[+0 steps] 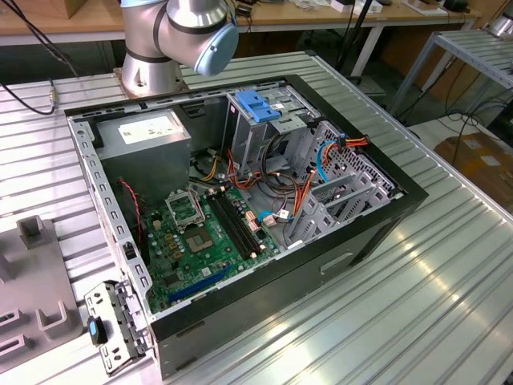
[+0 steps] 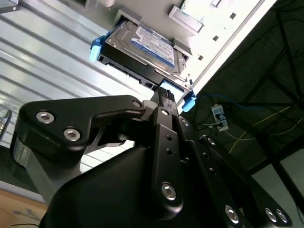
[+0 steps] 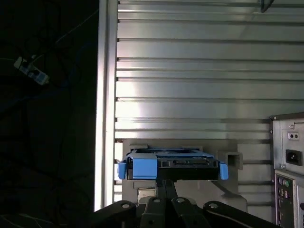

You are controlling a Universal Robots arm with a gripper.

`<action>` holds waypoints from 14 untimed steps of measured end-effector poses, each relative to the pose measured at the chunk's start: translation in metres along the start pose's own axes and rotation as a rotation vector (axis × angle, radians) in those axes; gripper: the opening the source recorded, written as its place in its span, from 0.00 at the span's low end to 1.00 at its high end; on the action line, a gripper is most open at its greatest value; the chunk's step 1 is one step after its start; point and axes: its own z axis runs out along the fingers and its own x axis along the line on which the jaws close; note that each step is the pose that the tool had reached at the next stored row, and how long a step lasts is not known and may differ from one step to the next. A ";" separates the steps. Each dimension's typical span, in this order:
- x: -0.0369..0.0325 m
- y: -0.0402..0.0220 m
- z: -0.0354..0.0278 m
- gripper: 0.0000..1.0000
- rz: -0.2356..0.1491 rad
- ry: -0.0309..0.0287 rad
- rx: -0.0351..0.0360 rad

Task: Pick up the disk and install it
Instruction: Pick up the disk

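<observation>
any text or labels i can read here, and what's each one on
Nothing can be quoted.
On the disk, white-and-blue label: print too small to read.
On the power-supply box, white label: print blurred.
On the computer case, rear-panel sticker: too small to read.

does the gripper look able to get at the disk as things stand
Probably yes. In both wrist views the gripper sits right at the near edge of the disk, which stands upright in a grey holder on the table, with nothing between them.

Disk [image 2: 151,46] — grey metal, glossy plastic rails [image 2: 96,49]
</observation>
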 end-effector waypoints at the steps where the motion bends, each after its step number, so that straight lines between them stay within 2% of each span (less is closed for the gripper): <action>1: 0.0000 0.0000 0.0000 0.11 -0.018 0.0010 -0.0003; 3: 0.0000 0.0000 -0.0001 0.11 -0.066 0.0038 -0.0011; 6: 0.0000 0.0000 -0.0001 0.11 -0.168 0.0094 -0.0028; 12: 0.0000 0.0000 -0.0001 0.11 -0.257 0.0144 -0.0043; 14: 0.0000 0.0000 0.0000 0.11 -0.301 0.0168 -0.0051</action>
